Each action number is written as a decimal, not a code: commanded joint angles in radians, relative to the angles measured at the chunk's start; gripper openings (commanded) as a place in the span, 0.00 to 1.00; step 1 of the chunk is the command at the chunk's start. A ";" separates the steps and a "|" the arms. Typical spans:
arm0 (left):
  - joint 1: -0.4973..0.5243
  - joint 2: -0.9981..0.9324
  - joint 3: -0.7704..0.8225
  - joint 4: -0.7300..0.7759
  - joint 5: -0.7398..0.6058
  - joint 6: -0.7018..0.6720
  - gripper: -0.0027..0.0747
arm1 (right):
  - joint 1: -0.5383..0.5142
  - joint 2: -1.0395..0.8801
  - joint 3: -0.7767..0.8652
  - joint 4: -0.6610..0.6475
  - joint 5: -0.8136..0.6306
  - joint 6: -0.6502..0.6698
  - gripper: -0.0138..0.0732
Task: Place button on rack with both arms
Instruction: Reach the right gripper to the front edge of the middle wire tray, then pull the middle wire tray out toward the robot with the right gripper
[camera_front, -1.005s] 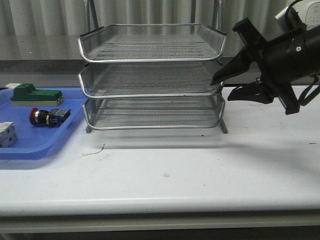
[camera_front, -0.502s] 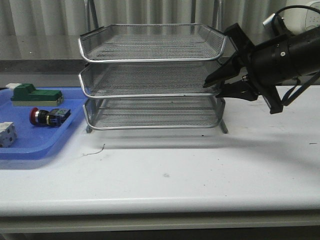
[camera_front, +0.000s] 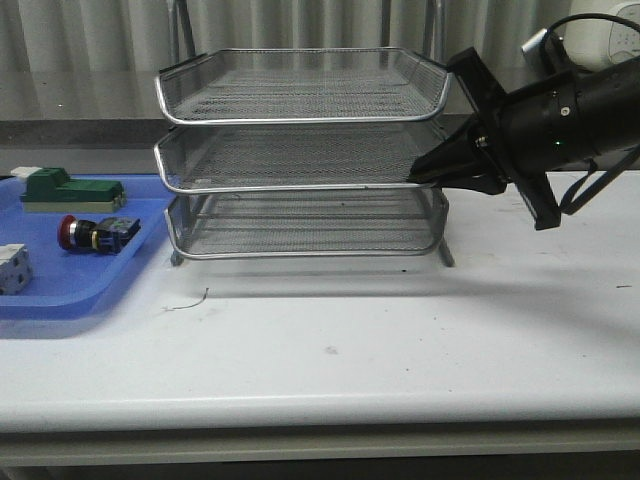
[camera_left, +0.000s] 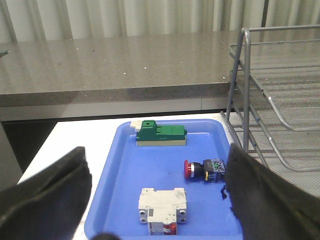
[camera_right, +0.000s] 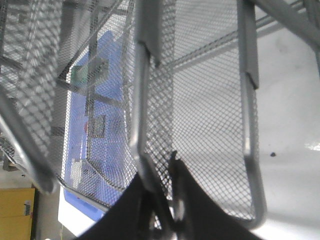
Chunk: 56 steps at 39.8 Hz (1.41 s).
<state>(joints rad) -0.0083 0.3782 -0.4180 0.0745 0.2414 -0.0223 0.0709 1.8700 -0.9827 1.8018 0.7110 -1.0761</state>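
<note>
The button (camera_front: 95, 233), with a red cap and a blue-black rear block, lies on its side in the blue tray (camera_front: 60, 290) at the left. In the left wrist view the button (camera_left: 205, 169) lies close to the inner side of one finger (camera_left: 265, 195). My left gripper (camera_left: 157, 192) is open and empty above the tray; it does not show in the front view. The three-tier silver wire rack (camera_front: 300, 185) stands at the back centre. My right gripper (camera_front: 420, 175) is shut on the right rim of the rack's middle tier (camera_right: 140, 125).
A green-and-beige block (camera_left: 160, 135) and a small white block (camera_left: 161, 204) also lie in the blue tray (camera_left: 120, 165). The rack's posts (camera_left: 237, 90) stand right beside the tray. A grey counter runs behind the table.
My right gripper moved left to the rack and closed on the middle tier's right rim. The middle tier shifted slightly left. The button has not moved.
</note>
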 joint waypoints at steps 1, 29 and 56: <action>0.001 0.013 -0.034 0.002 -0.080 -0.001 0.71 | 0.001 -0.063 0.024 0.048 0.109 -0.032 0.19; 0.001 0.013 -0.034 0.002 -0.082 -0.001 0.71 | 0.001 -0.251 0.463 0.087 0.180 -0.278 0.19; 0.001 0.013 -0.034 0.002 -0.082 -0.001 0.71 | -0.176 -0.404 0.400 -0.031 0.207 -0.265 0.44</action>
<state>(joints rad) -0.0083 0.3782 -0.4180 0.0745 0.2414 -0.0223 -0.0723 1.5460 -0.5443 1.7855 0.8365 -1.3433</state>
